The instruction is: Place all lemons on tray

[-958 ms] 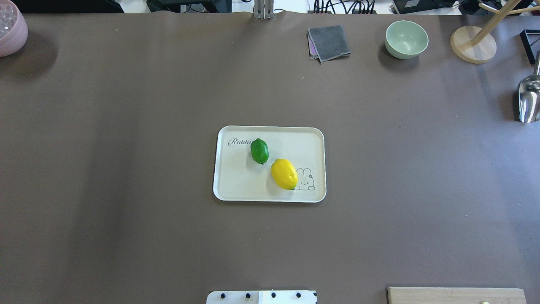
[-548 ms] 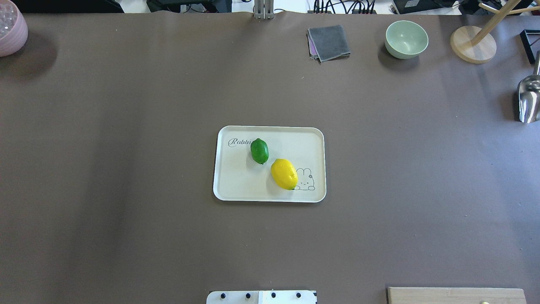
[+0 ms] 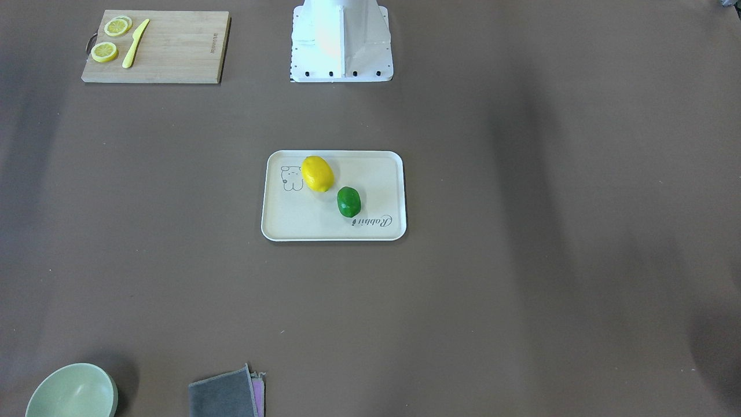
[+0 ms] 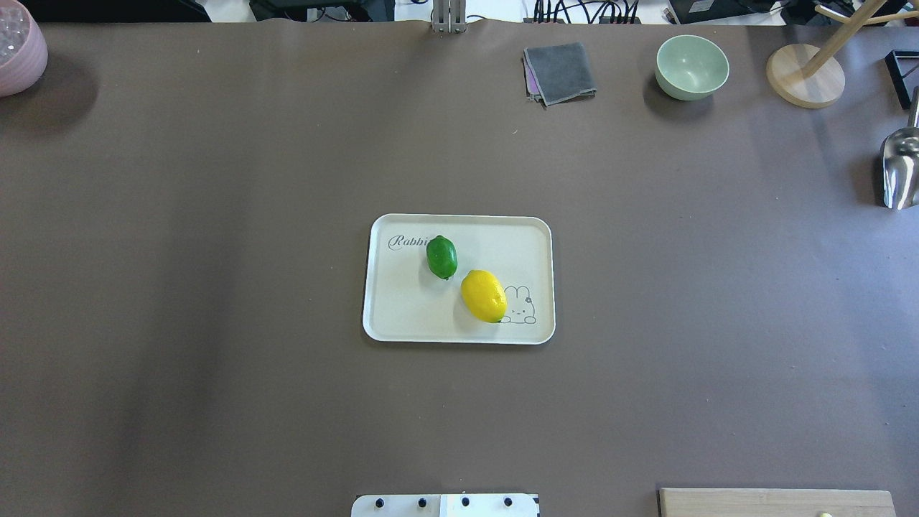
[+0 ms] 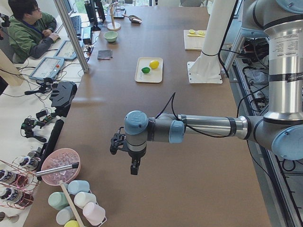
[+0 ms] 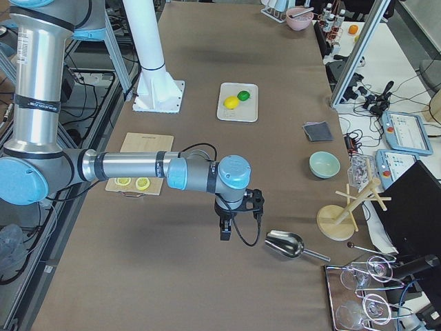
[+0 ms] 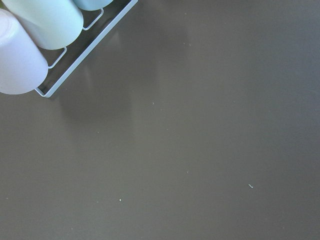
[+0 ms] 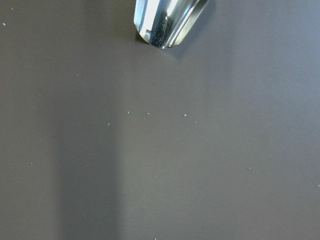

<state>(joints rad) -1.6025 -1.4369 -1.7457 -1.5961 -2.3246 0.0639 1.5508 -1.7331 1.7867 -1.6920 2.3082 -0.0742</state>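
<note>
The cream tray (image 4: pixel 402 301) with the "Rabbit" script lies at the table's middle. The yellow lemon (image 4: pixel 483 295) and the green lemon (image 4: pixel 441 256) both rest on it, side by side; they also show in the front view (image 3: pixel 317 173) (image 3: pixel 348 201). My left gripper (image 5: pixel 135 168) hangs over bare table far from the tray, near the cups. My right gripper (image 6: pixel 224 231) hangs over bare table near the metal scoop (image 6: pixel 285 243). I cannot tell whether either is open or shut. Neither holds a lemon.
A wooden cutting board (image 3: pixel 173 49) with lemon slices (image 3: pixel 105 51) and a yellow knife (image 3: pixel 135 51) lies beside the robot base. A green bowl (image 4: pixel 691 66), grey cloth (image 4: pixel 560 72), wooden stand (image 4: pixel 804 75) and pink bowl (image 4: pixel 18 50) line the far edge. Cups in a rack (image 7: pixel 30 40) stand at the left end.
</note>
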